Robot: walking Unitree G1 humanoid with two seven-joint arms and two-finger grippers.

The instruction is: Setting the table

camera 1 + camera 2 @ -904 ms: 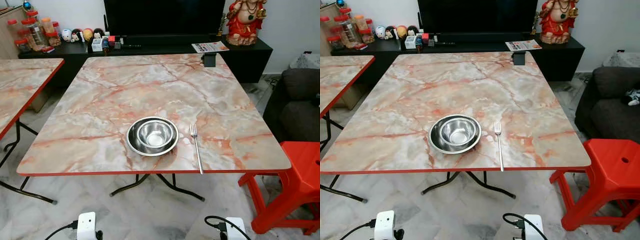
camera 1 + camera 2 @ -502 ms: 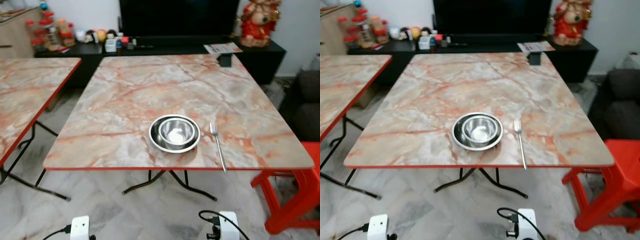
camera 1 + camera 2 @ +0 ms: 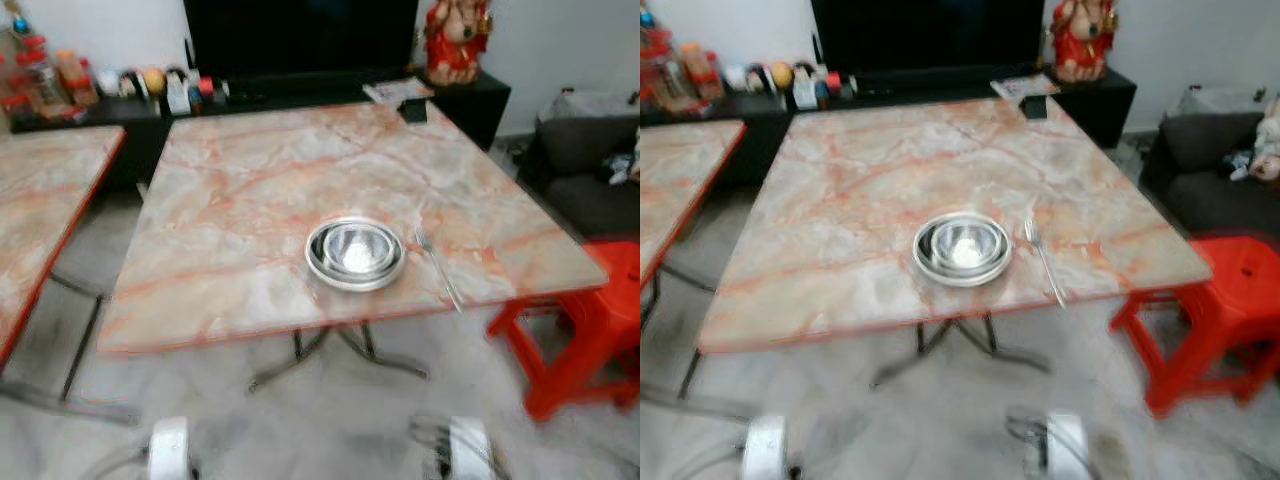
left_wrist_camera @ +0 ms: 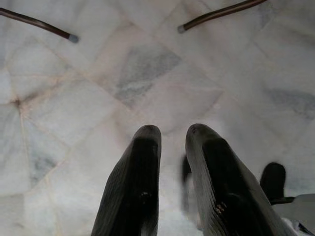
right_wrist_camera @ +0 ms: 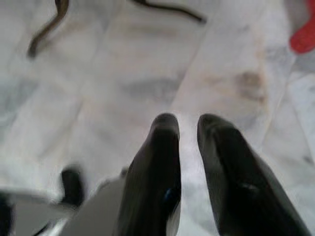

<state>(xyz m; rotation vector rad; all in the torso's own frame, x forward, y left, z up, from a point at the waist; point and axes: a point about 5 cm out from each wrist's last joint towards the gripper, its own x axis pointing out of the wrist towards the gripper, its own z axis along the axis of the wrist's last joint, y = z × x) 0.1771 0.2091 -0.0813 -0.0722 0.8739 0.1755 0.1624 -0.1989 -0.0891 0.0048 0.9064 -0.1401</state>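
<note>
A steel bowl [image 3: 356,250] sits nested in a larger steel dish [image 3: 322,268] near the front edge of the marble-patterned table [image 3: 240,190], with a fork [image 3: 438,268] just beside it on the right. A red plastic stool [image 3: 588,330] stands at the table's right corner; a second table [image 3: 40,210] lies to the left. The left gripper [image 4: 173,135] and right gripper [image 5: 188,125] hang over the floor, fingers slightly apart, holding nothing.
</note>
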